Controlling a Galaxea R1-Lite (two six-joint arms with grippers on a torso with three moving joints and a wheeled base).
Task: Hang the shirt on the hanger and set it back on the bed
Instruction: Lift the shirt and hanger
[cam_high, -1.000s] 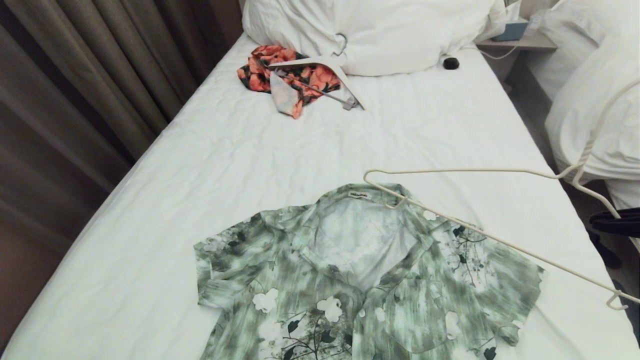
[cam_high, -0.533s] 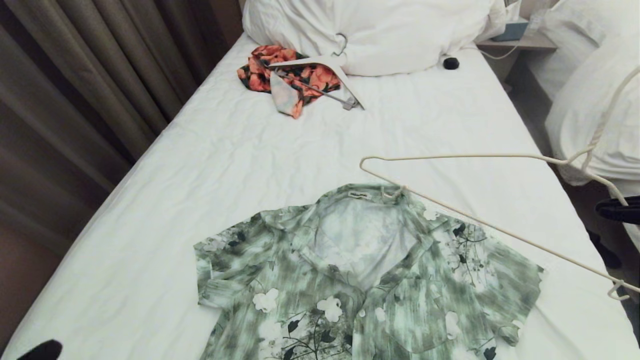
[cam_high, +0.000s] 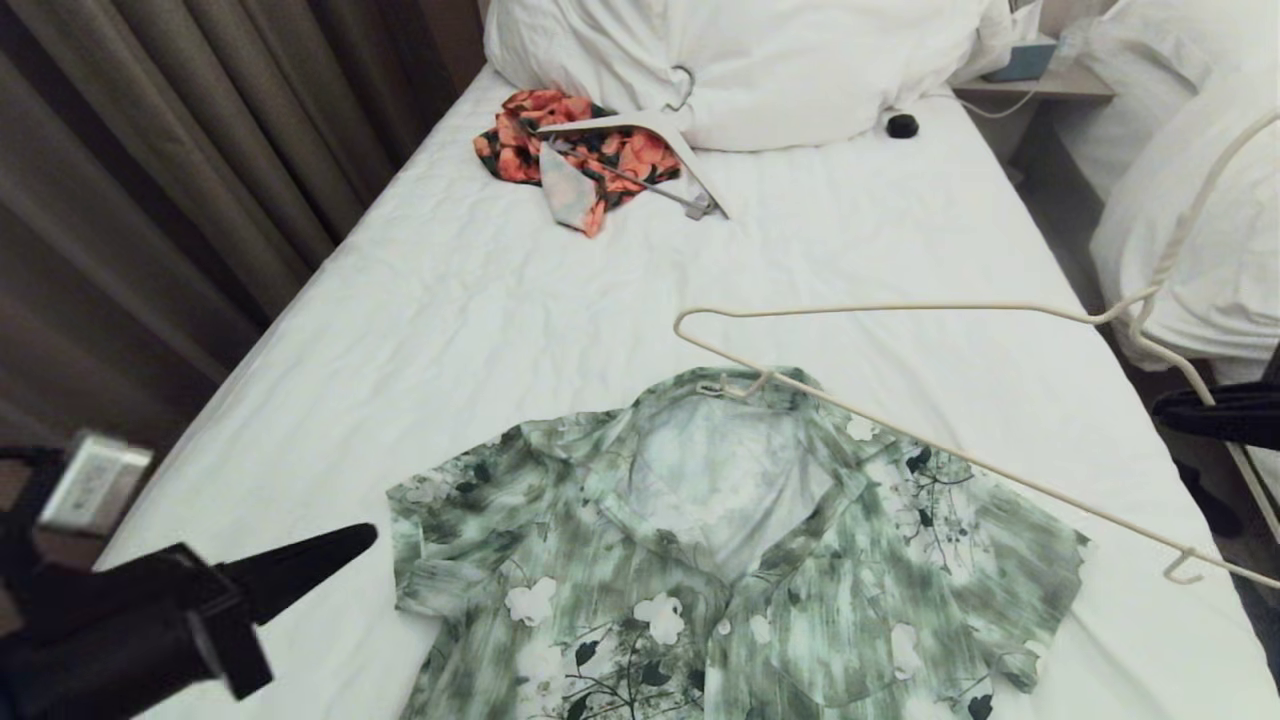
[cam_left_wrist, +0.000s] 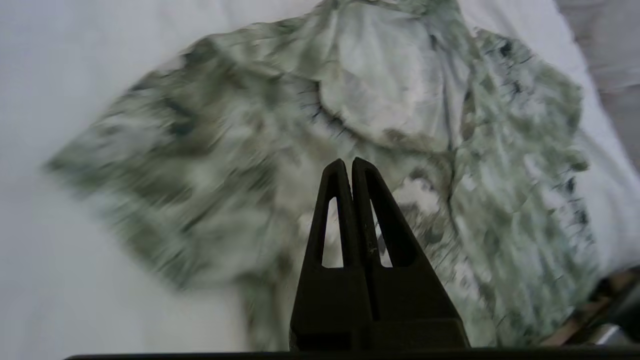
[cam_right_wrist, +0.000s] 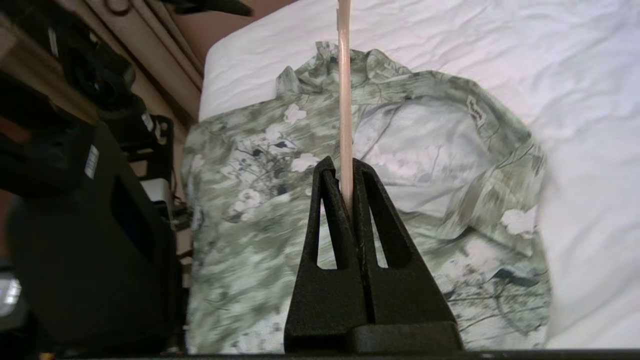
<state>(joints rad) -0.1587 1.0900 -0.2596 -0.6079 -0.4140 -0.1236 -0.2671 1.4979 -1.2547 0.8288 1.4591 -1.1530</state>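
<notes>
The right gripper (cam_right_wrist: 351, 167), clamped on the thin cream wire hanger (cam_high: 900, 312), holds one tip at the green-and-white floral shirt (cam_high: 740, 560)'s collar; the left gripper (cam_left_wrist: 348, 162), fingers together, hovers nearer its sleeve.

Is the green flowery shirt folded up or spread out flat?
Spread out. The shirt lies flat on the bed, both sleeves out to the sides, collar open.

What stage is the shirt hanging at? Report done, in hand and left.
Done: the right gripper is shut on the wire hanger, lifted above the bed. In hand: the hanger's tip sits at the green shirt collar; the shut left gripper hovers near the sleeve. Left: threading the hanger in, setting it down.
</notes>
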